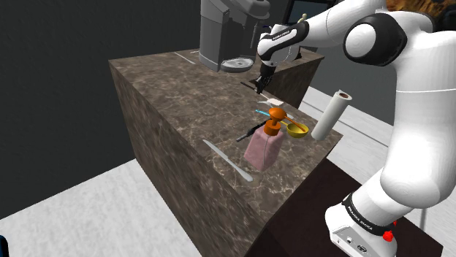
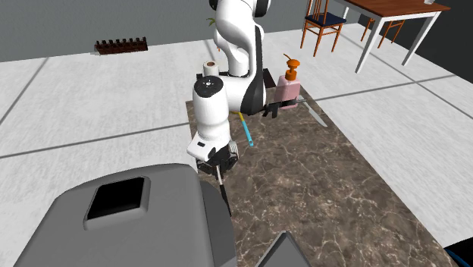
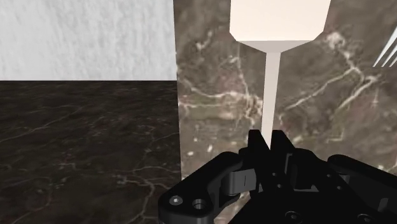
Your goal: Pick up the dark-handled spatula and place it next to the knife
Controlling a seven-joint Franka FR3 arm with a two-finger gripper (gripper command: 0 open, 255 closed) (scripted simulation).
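**Robot gripper clamped on a spatula above a marble counter**

A long brown marble counter (image 1: 175,109) runs from the upper left to the lower right of the shoulder view. The white Franka arm (image 1: 394,109) fills the right of that view and reaches up and left over the counter. A grey coffee machine (image 1: 223,36) stands at the counter's far end, at top centre. A white paper towel roll (image 1: 330,115) leans at the counter's right edge. Just left of it stands a pink soap dispenser (image 1: 261,148) with an orange pump, and a yellow measuring spoon (image 1: 297,131) lies beside it. A grey knife (image 1: 228,160) lies in the lower centre of the frame, left of the dispenser.

In the wrist view, the spatula (image 3: 280,22) shows a pale blade, and its thin pale neck runs down between the black fingertips. The gripper (image 3: 268,137) is clenched on that neck. In the shoulder view the gripper (image 1: 261,82) sits between the coffee machine and the dispenser, well apart from the knife.
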